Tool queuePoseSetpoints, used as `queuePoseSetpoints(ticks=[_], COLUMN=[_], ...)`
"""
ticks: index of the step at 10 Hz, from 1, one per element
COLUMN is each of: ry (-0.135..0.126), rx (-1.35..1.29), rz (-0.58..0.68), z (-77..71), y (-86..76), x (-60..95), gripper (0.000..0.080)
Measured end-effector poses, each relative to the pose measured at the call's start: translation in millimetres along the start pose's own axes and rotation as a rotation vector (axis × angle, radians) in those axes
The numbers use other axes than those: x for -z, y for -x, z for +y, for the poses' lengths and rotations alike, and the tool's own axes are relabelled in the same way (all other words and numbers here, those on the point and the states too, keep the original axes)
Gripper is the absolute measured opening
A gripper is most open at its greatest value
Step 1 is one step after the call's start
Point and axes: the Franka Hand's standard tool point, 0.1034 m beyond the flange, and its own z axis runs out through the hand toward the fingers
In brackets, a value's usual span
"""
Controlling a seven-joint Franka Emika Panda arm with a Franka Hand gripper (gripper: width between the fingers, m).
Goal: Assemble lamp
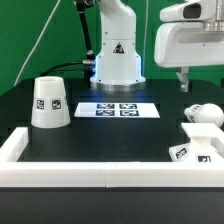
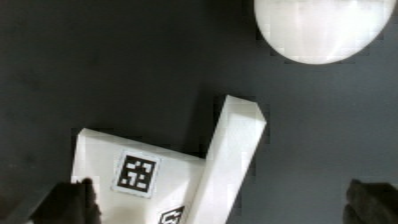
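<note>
We judge nothing joined yet: base [image 1: 195, 148] lies at the desk's [image 1: 100, 135] near corner, exterior view's right; bulb [image 1: 203, 114] just behind; claw [image 1: 183, 84] hovers above them, spread, empty; shade [image 1: 48, 102] stands apart by the opposite edge.

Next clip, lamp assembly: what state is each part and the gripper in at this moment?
gripper: open, empty, above the bulb and base.
shade: standing wide end down, apart from the other parts, untouched.
bulb: loose on the table beside the base, not fitted.
base: resting on the table, nothing attached.
marker board: flat on the table.
</note>
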Motion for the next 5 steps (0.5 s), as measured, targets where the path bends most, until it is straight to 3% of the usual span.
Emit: queuePoseSetpoints(ticks=[3, 5], ry=[-0.008, -0.016], rx=[0.232, 0.253], rz=[-0.006, 0.001], z=[-22.8, -34.8], y=[14.8, 22.3], x=[-5.3, -9.7], gripper=[0.0699, 0.0699])
